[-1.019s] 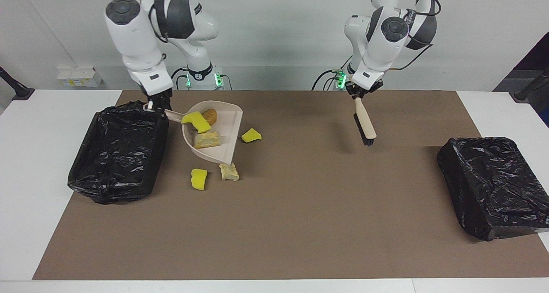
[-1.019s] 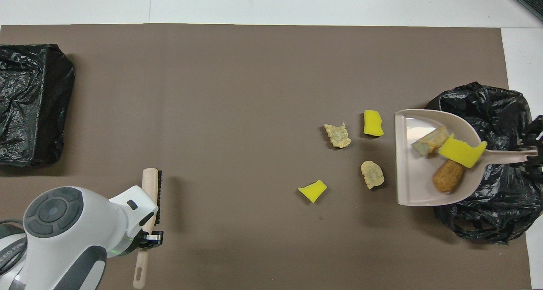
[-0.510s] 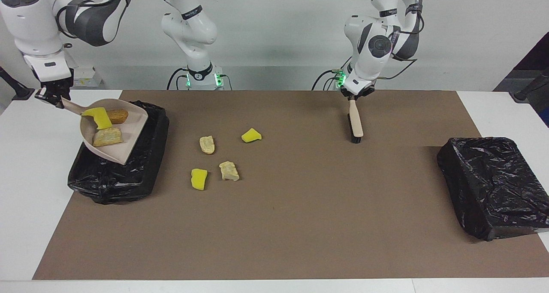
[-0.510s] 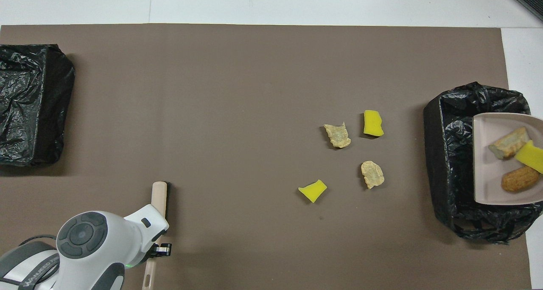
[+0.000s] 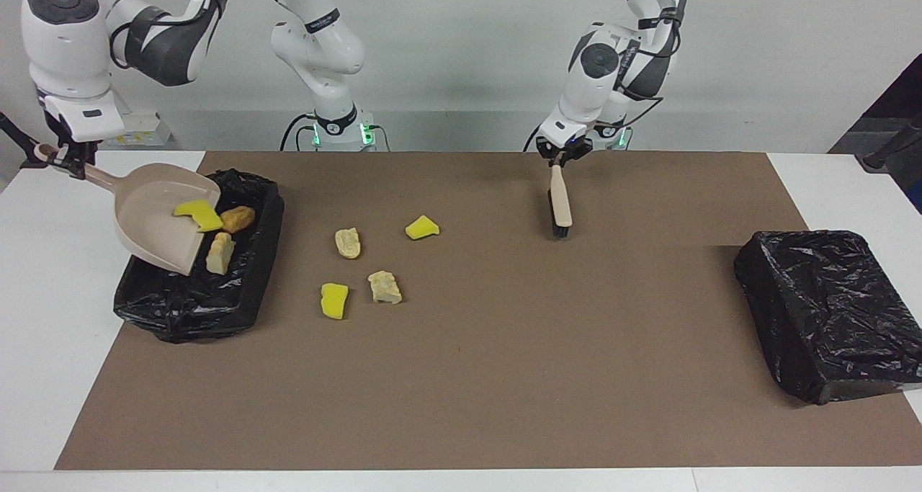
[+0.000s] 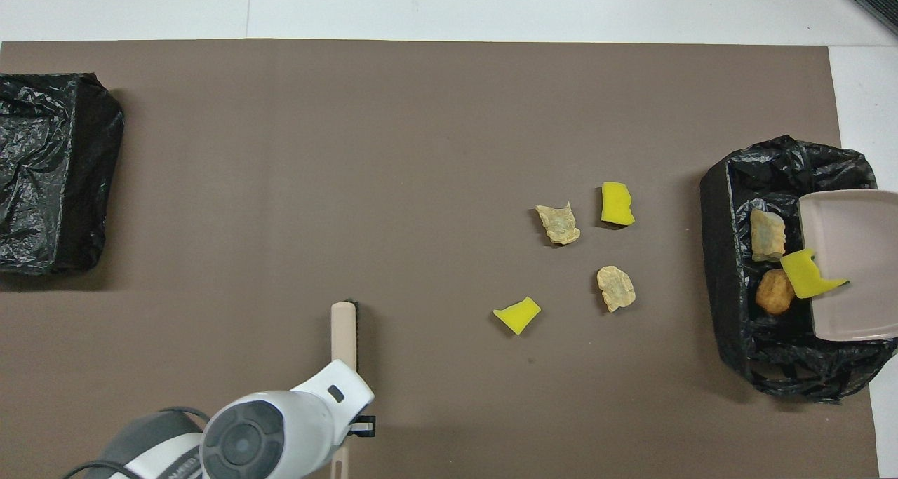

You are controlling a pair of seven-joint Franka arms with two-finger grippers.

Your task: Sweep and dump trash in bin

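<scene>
Three trash pieces leave my tilted dustpan [image 5: 155, 218] over the black-lined bin [image 5: 241, 301].
My right hand [image 5: 61, 157] is clamped on the dustpan handle; my left hand [image 5: 565, 153] is clamped on the brush [image 5: 560, 207] over the brown mat [image 5: 504, 348]. Four pieces [image 5: 384, 287] lie on the counter mat beside the bin.

In the facing view's left middle, the dustpan [image 5: 155, 222] tilts over the bin [image 5: 245, 290], three chunks [image 5: 220, 252] at its lip. Four chunks [image 5: 385, 287] lie just right of the bin; brush [image 5: 560, 206] upper centre; second bin [image 5: 828, 312] at right.
</scene>
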